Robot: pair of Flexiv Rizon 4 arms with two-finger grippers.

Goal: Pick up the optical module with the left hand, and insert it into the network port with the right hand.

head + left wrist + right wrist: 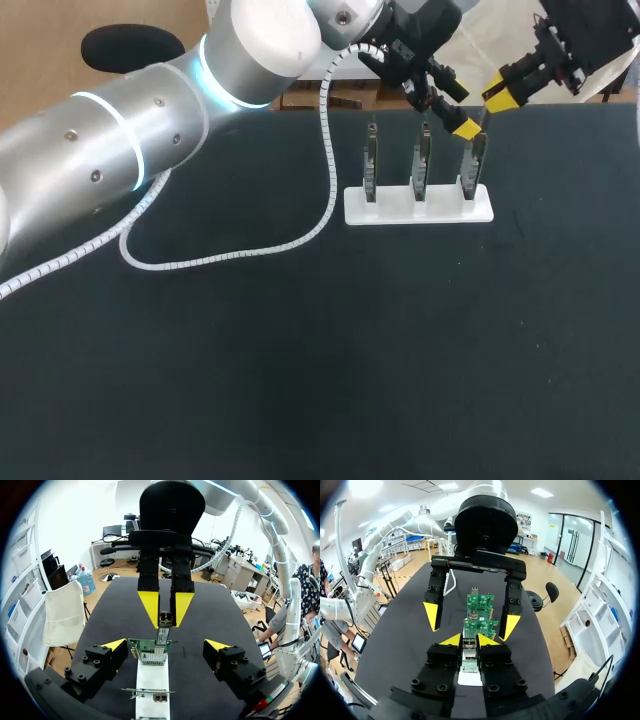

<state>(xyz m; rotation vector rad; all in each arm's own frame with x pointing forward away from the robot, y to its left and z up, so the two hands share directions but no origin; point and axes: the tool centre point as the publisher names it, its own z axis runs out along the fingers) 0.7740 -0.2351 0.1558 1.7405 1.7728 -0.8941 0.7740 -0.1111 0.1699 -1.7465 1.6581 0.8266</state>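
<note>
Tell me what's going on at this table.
The right hand is shut on the optical module and holds it at the top edge of an upright network card. That card is the end one of three standing in a white rack. The left hand is close by over the rack, with its fingers spread wide and nothing in them. Whether the module is seated in the port cannot be told.

You see the small silver metal module [164, 618] upright, pinched in the right gripper [165, 625], its bottom end at the top of a green card [149, 646] standing in the white holder [152, 680].
</note>
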